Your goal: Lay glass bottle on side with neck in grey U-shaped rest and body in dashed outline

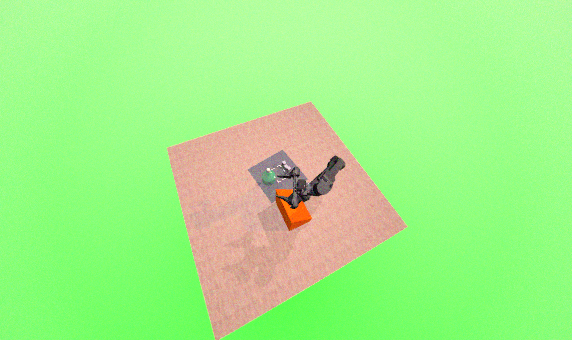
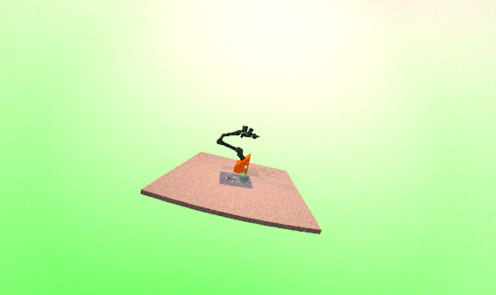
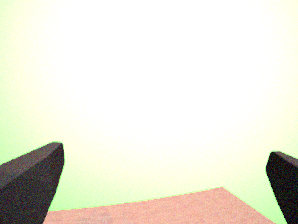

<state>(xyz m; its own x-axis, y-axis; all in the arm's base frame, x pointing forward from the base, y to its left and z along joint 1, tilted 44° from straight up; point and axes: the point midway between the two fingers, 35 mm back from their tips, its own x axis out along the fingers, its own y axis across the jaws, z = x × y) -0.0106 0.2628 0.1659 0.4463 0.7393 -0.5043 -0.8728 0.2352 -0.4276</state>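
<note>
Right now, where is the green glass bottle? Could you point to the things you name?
The green glass bottle (image 1: 269,177) (image 2: 244,177) stands upright on the dark grey mat (image 1: 262,167) (image 2: 229,184), beside the white dashed outline; in the exterior view it's at the mat's right side, just before the orange block (image 1: 298,217) (image 2: 241,167).

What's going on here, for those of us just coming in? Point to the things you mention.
A black robot arm reaches out high above the table (image 1: 209,200) (image 2: 194,186), its claw (image 1: 279,186) (image 2: 258,136) (image 3: 169,157) open and holding nothing. Below, the green glass bottle (image 1: 269,177) (image 2: 244,177) stands upright on a grey mat (image 1: 276,159) (image 2: 226,183). It has yet to be laid on its side.
</note>
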